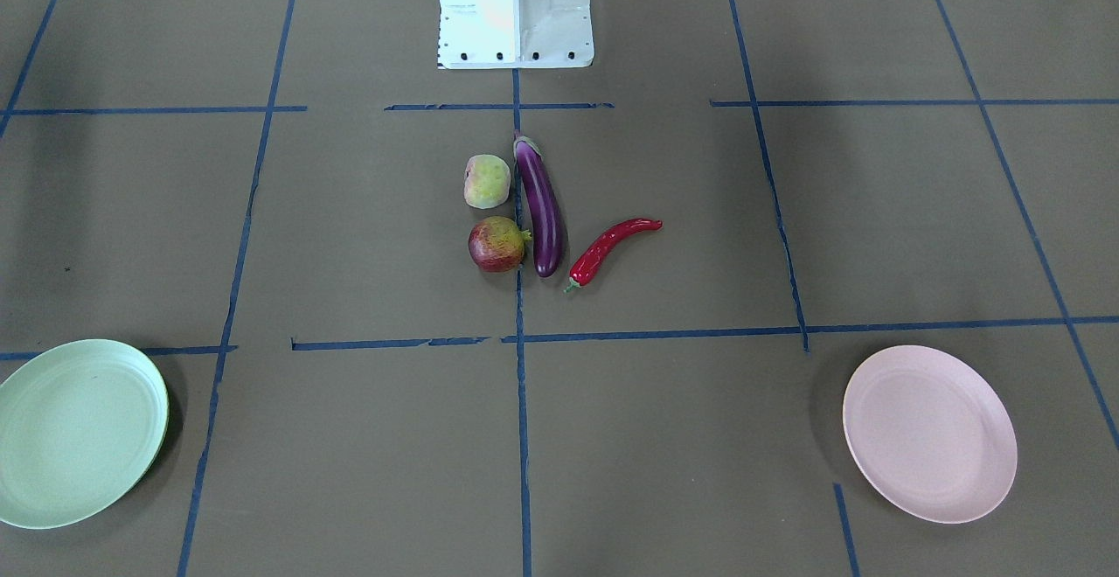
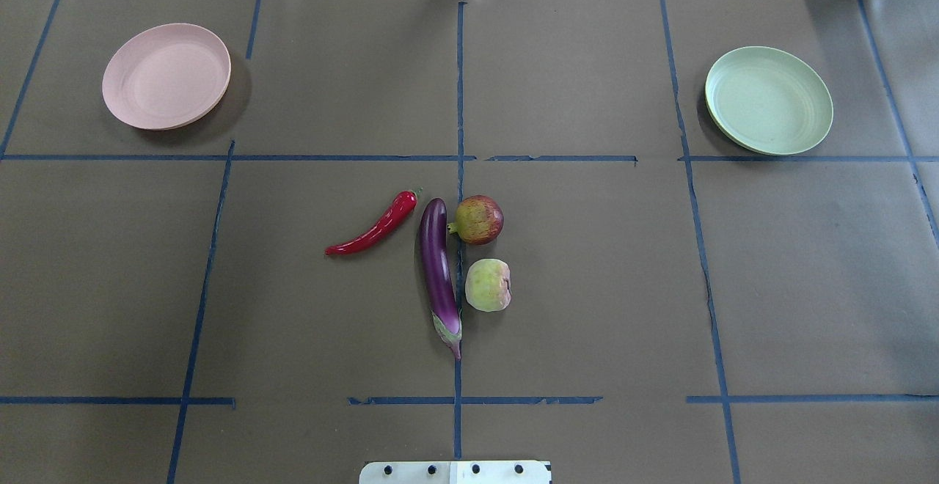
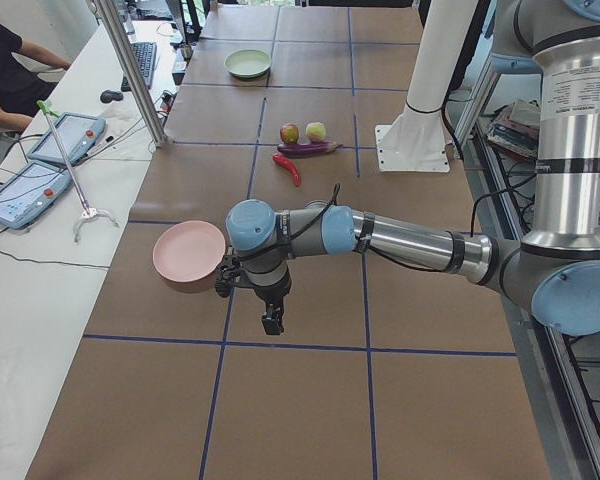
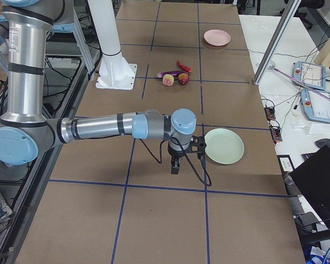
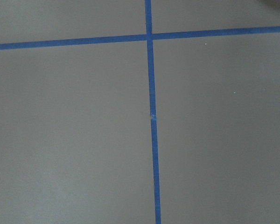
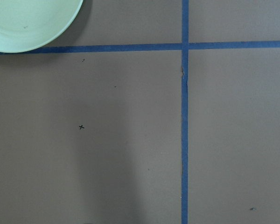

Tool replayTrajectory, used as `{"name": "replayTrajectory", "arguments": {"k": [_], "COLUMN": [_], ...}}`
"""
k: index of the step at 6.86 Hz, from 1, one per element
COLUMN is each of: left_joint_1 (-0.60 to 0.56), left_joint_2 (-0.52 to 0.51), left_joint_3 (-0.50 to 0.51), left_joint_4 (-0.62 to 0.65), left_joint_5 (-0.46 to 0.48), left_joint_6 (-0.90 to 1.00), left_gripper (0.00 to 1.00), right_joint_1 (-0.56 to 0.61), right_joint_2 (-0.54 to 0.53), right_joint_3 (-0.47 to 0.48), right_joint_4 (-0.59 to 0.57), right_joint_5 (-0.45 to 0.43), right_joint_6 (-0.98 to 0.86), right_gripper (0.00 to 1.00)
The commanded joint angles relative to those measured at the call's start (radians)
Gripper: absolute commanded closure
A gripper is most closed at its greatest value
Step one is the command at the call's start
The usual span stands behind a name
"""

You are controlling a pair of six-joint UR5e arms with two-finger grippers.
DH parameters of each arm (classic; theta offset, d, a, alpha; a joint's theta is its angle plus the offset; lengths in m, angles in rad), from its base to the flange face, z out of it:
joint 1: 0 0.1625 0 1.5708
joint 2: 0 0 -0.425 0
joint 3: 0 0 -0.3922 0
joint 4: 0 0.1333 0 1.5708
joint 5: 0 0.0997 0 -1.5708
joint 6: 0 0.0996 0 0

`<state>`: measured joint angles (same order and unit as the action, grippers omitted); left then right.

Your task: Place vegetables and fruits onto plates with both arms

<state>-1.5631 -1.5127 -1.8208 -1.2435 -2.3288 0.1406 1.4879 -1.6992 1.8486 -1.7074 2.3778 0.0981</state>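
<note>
The purple eggplant (image 2: 437,271) lies at the table's middle. The red chili (image 2: 374,231) lies on its left. The pomegranate (image 2: 479,219) and the pale peach (image 2: 488,285) lie on its right, close against it. The pink plate (image 2: 166,75) sits empty at the far left, the mint green plate (image 2: 768,100) empty at the far right. My left gripper (image 3: 273,322) hangs over the table beside the pink plate (image 3: 188,255). My right gripper (image 4: 175,168) hangs beside the mint plate (image 4: 224,146). Both show only in the side views, so I cannot tell whether they are open or shut.
The white base block (image 1: 516,9) stands at the robot's side of the table. Blue tape lines (image 2: 460,103) divide the brown surface into squares. A person (image 3: 10,60) sits at a side bench with tablets. A metal post (image 4: 275,41) stands at the table's edge.
</note>
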Motion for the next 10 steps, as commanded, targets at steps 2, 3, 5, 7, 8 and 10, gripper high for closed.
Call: {"name": "replayTrajectory", "arguments": {"k": [2, 3, 5, 7, 8, 10], "left_joint_1": [0.018, 0.031, 0.055, 0.057, 0.057, 0.057], "left_joint_2": [0.002, -0.001, -0.003, 0.0, 0.0, 0.002], "left_joint_3": [-0.002, -0.011, -0.022, -0.02, -0.019, -0.02], "left_joint_4": [-0.065, -0.071, -0.071, -0.121, -0.131, -0.132], "left_joint_5": [-0.071, -0.09, -0.09, -0.09, -0.09, -0.09], "left_joint_6": [0.001, 0.002, 0.002, 0.002, 0.002, 0.002], "left_gripper": [0.0, 0.0, 0.0, 0.0, 0.0, 0.0], "right_joint_1": [-0.041, -0.088, -0.238, -0.383, -0.458, -0.642], "right_joint_2": [-0.002, 0.007, 0.109, 0.238, 0.328, 0.532], "right_joint_3": [0.05, 0.073, 0.083, 0.078, 0.067, -0.01], "right_joint_4": [0.006, 0.023, 0.145, 0.218, 0.216, 0.218], "right_joint_5": [0.018, 0.058, 0.066, 0.057, 0.044, -0.157], "right_joint_6": [0.006, 0.034, 0.278, 0.543, 0.68, 0.902], "right_gripper": [0.0, 0.0, 0.0, 0.0, 0.0, 0.0]}}
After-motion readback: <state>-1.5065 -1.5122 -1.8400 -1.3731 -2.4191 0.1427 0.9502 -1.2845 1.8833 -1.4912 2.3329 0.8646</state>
